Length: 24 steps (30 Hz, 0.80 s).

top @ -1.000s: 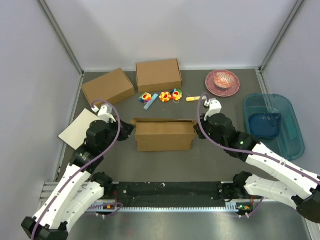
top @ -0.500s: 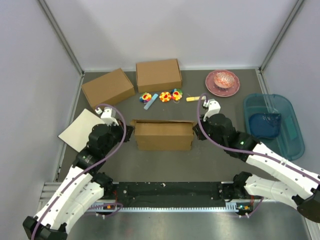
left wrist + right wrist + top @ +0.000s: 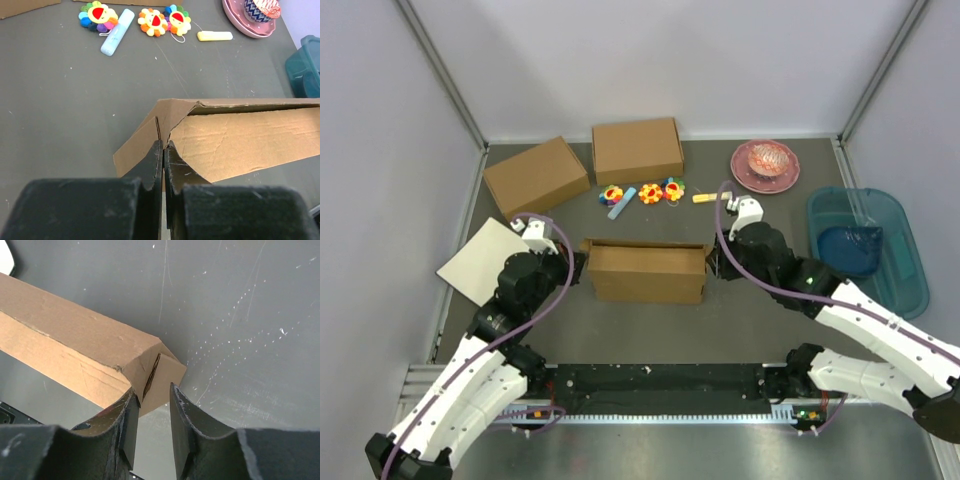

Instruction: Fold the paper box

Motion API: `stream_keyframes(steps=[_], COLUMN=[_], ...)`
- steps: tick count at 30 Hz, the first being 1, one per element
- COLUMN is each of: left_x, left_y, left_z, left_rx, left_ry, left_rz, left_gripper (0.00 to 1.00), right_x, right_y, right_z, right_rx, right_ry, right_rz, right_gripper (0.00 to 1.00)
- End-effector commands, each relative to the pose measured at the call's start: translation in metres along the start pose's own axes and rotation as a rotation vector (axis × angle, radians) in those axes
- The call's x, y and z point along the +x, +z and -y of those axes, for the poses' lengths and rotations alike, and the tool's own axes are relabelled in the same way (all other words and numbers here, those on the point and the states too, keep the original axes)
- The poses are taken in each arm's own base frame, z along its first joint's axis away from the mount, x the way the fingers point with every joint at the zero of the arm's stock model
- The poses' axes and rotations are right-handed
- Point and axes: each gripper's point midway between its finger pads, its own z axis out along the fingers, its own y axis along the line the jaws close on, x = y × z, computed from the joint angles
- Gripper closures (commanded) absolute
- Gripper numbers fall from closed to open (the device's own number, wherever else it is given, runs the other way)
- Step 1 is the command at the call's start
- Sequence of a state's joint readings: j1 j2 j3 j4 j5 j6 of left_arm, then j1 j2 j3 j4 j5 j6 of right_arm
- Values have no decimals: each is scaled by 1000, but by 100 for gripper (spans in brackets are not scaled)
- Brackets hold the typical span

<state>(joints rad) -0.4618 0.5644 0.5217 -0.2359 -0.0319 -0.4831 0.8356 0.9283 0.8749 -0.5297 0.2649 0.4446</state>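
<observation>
The paper box is a brown cardboard mailer, folded up into a long box shape in the middle of the table. My left gripper is at its left end. In the left wrist view the gripper is shut, with the thin edge of the box's end flap running in between the fingertips. My right gripper is at the box's right end. In the right wrist view this gripper is open, and the corner flap of the box sits just beyond the fingertips, against the left finger.
Two formed cardboard boxes stand at the back. Flower toys, a blue stick and a yellow piece lie behind the paper box. A pink plate and teal tray are on the right, an off-white board on the left.
My right gripper has opened and let go of the box's right end. My left arm has shifted slightly to the right, still shut at the left end flap.
</observation>
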Motion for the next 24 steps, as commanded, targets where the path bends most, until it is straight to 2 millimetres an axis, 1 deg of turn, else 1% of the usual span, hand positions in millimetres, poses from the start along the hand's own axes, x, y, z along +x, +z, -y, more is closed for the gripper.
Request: stream_keyframes(steps=[1,5,13,20,24], left_x=[6,7,6,2,2], left_y=[0,1,4,8,10], left_z=[-24,-24,-21,-18,-17], left_rx=[-109,-112,-107,-108,-109], left_ry=[46,46,51,63,72], left_rz=[-8,-14,-15,-15,-16], left_gripper=[100,100,100,100,100], right_x=[-26,-35,-38,-51,-54], right_y=[-12,-10,-4,-3,2], right_z=[2,-2,-10,-17,-18], right_rx=[39,38,17,-3,6], right_ry=[-7,-11,-21,-21,-33], right_rz=[48,55,46,75,71], right_gripper=[69,69,69,68,67])
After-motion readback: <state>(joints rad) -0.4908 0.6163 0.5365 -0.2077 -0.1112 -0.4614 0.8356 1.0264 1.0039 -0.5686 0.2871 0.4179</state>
